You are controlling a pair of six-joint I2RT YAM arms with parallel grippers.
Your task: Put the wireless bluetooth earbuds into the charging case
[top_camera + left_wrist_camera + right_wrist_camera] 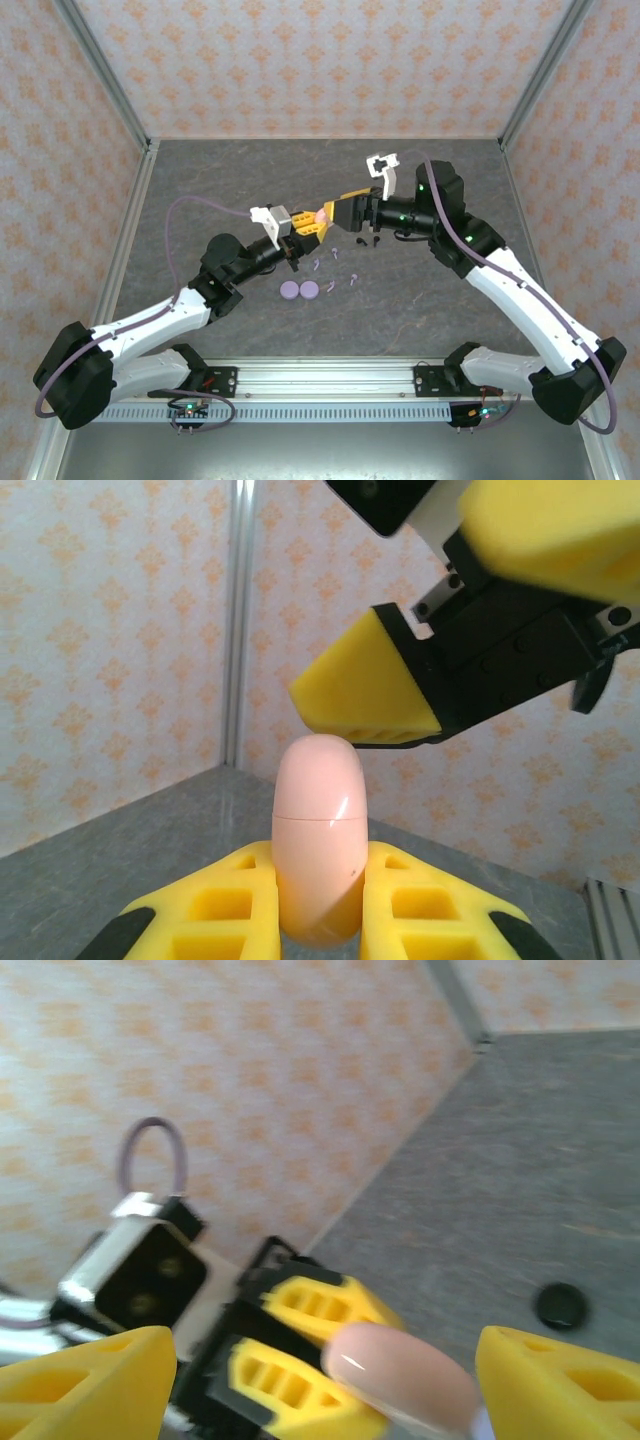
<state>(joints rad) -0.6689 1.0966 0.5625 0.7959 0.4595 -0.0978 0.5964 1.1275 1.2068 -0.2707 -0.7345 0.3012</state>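
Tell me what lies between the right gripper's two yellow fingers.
The rounded end of the pink case, held by the left gripper, lies between those fingers; the right wrist view shows it.

The left arm reaches from its base at the near left edge of the bench toward the middle, elbow low and wrist about level. The left pincer is clamped on a pale pink case, with a yellow finger on each side. The right arm bends in from the near right, wrist turned leftward. The right pincer faces the left one tip to tip, jaws spread wide around the case's rounded end.
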